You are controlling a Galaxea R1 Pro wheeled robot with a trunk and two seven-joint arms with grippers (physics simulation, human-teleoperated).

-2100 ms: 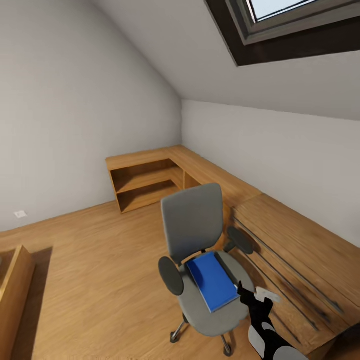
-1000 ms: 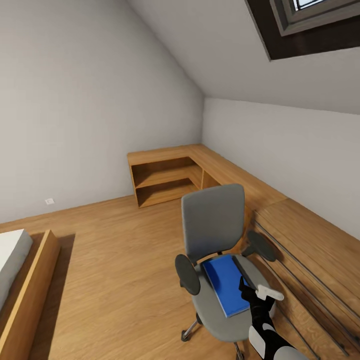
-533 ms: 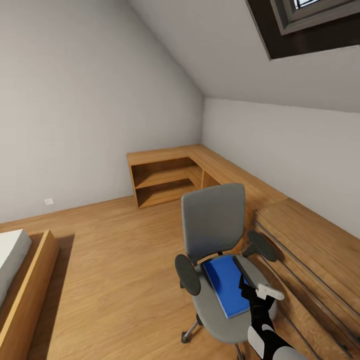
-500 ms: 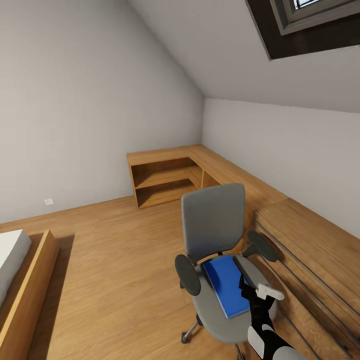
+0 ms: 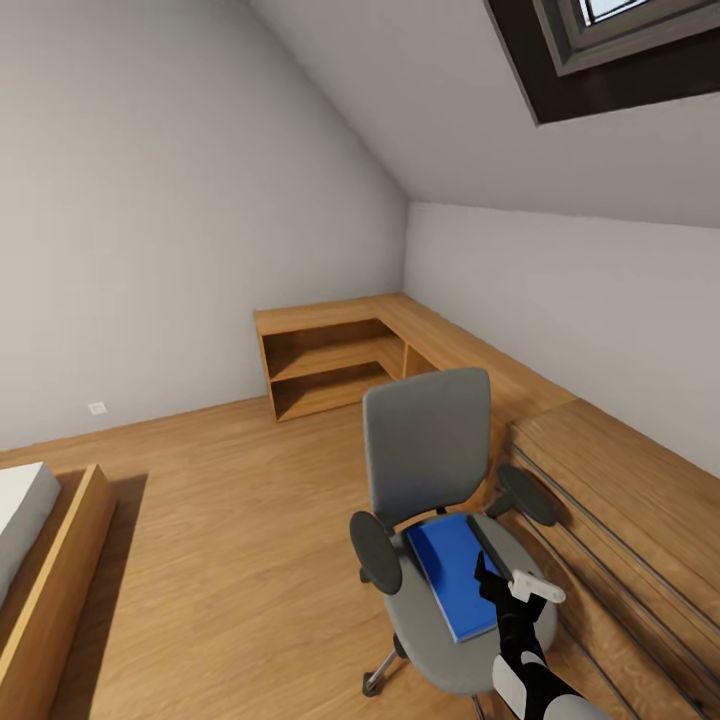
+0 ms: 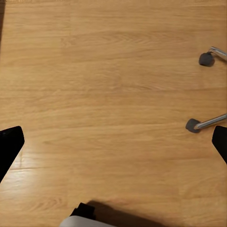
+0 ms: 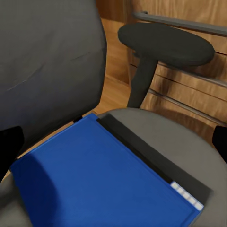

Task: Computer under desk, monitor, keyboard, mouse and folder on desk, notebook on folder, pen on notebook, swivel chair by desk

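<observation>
The swivel chair (image 5: pixel 428 450) stands on the wood floor with its grey back upright and black armrests (image 5: pixel 375 552) on both sides. The blue folder (image 5: pixel 450 575) lies flat on its seat, with a dark strip along one long edge. My right gripper (image 5: pixel 508 583) hovers open just above the folder's near corner. In the right wrist view the folder (image 7: pixel 104 182) spreads between the right gripper's (image 7: pixel 113 142) wide-apart fingertips, with the chair back (image 7: pixel 47 61) and an armrest (image 7: pixel 165 45) behind. My left gripper (image 6: pixel 113 144) is open over bare floor beside two chair castors (image 6: pixel 193 125).
A low wooden L-shaped shelf unit (image 5: pixel 330 360) runs along the far walls. A wooden dresser with bar handles (image 5: pixel 620 520) stands close to the chair's right. A bed frame (image 5: pixel 45 590) lies at the left. Open floor (image 5: pixel 230 520) stretches between bed and chair.
The camera swung early on, shifting the whole picture right, and has since nudged slightly. My right gripper stays over the folder on the seat. The chair and folder have not moved.
</observation>
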